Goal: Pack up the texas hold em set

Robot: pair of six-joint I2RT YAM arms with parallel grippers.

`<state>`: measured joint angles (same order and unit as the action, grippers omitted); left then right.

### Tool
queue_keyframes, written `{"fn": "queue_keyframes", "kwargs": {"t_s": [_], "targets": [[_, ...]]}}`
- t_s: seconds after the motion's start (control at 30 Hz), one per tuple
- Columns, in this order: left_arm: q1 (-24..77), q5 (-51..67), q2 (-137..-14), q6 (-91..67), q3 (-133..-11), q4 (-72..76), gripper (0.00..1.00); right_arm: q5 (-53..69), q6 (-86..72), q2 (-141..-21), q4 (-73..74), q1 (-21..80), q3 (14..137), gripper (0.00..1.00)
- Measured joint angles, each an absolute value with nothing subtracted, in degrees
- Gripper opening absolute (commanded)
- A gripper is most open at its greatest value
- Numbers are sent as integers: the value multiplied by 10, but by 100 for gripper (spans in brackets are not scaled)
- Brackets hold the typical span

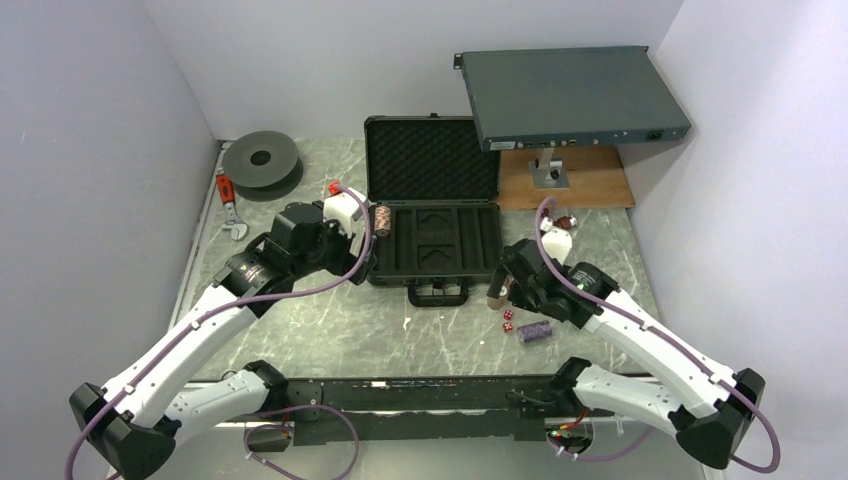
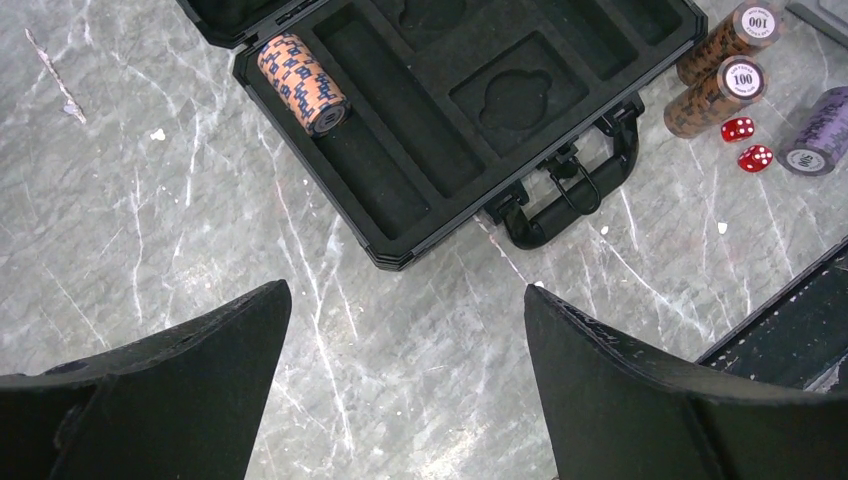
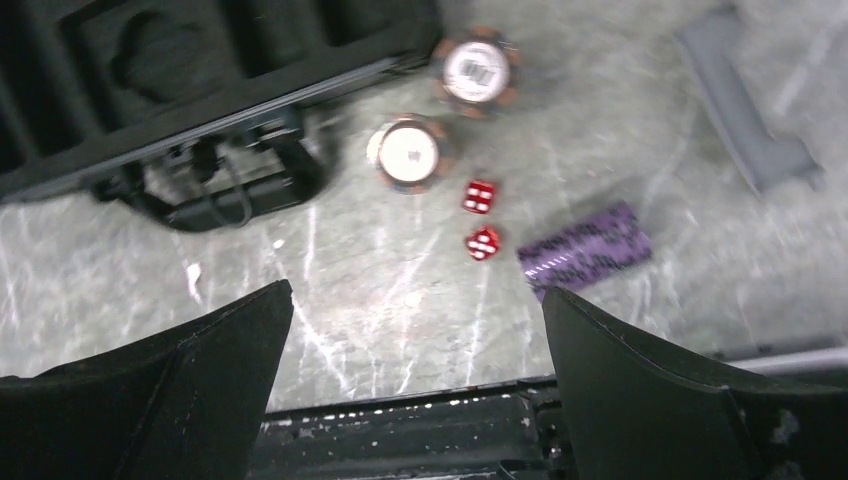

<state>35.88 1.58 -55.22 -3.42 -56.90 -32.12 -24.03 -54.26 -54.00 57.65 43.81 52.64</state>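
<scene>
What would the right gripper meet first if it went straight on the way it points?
Probably bare table, just short of the two red dice; the right gripper is open, and depth is unclear.

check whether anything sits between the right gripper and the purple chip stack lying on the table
Nothing visible blocks it. The open right gripper hangs above the table, the purple chip stack ahead of it. Two red dice lie just left of the stack, apart from it, close enough to brush.

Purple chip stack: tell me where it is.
Top view, right side: the purple chip stack lies on the table, just right of the red dice.
</scene>
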Motion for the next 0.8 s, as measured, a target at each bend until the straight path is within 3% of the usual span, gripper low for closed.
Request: {"fn": "queue_keyframes", "kwargs": {"t_s": [0.43, 0.63, 0.8], "targets": [[360, 13, -552, -34, -569, -326, 91, -345, -810, -454, 715, 431, 465, 100], [361, 12, -552, -31, -569, -336, 90, -343, -828, -456, 714, 409, 454, 100], [361, 12, -556, -27, -569, -340, 89, -301, -776, -483, 680, 324, 433, 100]]}}
